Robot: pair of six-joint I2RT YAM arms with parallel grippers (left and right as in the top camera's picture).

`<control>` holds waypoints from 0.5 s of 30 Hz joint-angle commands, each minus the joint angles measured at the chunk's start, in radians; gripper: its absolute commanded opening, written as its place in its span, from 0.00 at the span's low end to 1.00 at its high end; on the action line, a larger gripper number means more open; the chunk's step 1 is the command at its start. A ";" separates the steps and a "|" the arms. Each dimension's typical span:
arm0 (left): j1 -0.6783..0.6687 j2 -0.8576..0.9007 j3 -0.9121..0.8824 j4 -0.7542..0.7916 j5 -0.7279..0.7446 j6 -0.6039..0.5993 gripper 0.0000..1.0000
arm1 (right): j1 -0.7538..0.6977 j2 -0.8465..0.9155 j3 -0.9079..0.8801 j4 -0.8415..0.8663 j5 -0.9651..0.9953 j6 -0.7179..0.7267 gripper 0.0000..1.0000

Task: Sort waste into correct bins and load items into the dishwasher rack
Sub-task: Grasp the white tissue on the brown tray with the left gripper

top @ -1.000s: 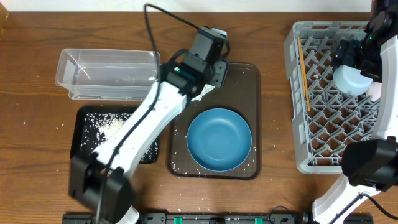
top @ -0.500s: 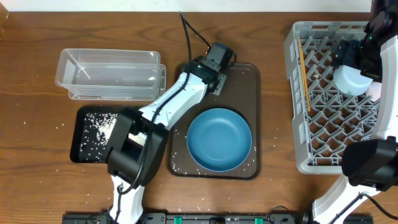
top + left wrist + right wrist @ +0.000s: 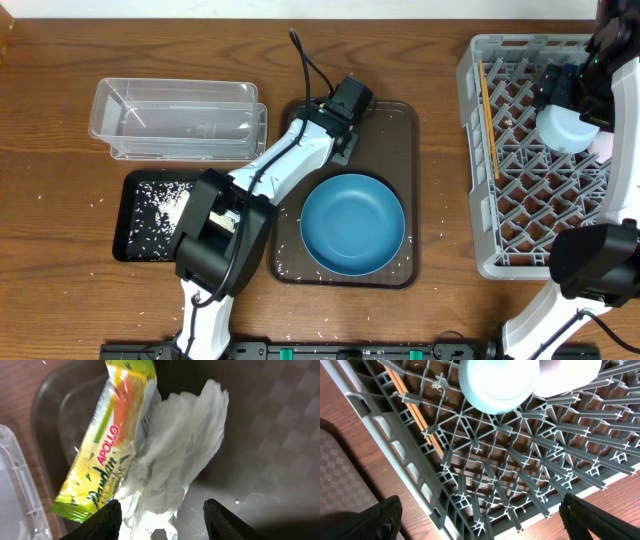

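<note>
In the left wrist view a yellow-green snack wrapper [image 3: 107, 445] lies beside a crumpled white tissue [image 3: 175, 455] in the back left corner of the brown serving tray [image 3: 270, 435]. My left gripper [image 3: 162, 522] hangs low over them, open, with its fingertips [image 3: 107, 520] on either side of the tissue's lower end. From overhead the left gripper [image 3: 338, 140] hides both. A blue plate [image 3: 352, 222] sits on the tray. My right gripper [image 3: 485, 525] is open and empty above the dishwasher rack [image 3: 470, 475], which holds a light blue bowl [image 3: 497, 382], a white cup [image 3: 570, 372] and chopsticks [image 3: 417, 415].
A clear tub [image 3: 175, 118] stands left of the serving tray [image 3: 395, 130]. In front of the tub lies a black tray [image 3: 135, 240] with loose rice [image 3: 160, 205]. Stray grains dot the serving tray and the table. The rack [image 3: 540, 170] fills the right side.
My left arm has swung round and brought its gripper down onto the tray's back left corner, its fingers closing in somewhat. The right arm has not moved.
</note>
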 commanded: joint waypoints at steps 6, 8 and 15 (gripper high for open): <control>0.003 0.014 -0.027 0.034 -0.005 -0.013 0.51 | -0.001 0.000 -0.002 -0.001 0.000 0.013 0.99; 0.003 0.017 -0.027 0.045 -0.005 -0.013 0.51 | -0.001 0.000 -0.002 -0.001 0.000 0.013 0.99; 0.003 0.044 -0.029 0.056 0.022 -0.018 0.51 | -0.001 0.000 -0.002 -0.001 0.000 0.013 0.99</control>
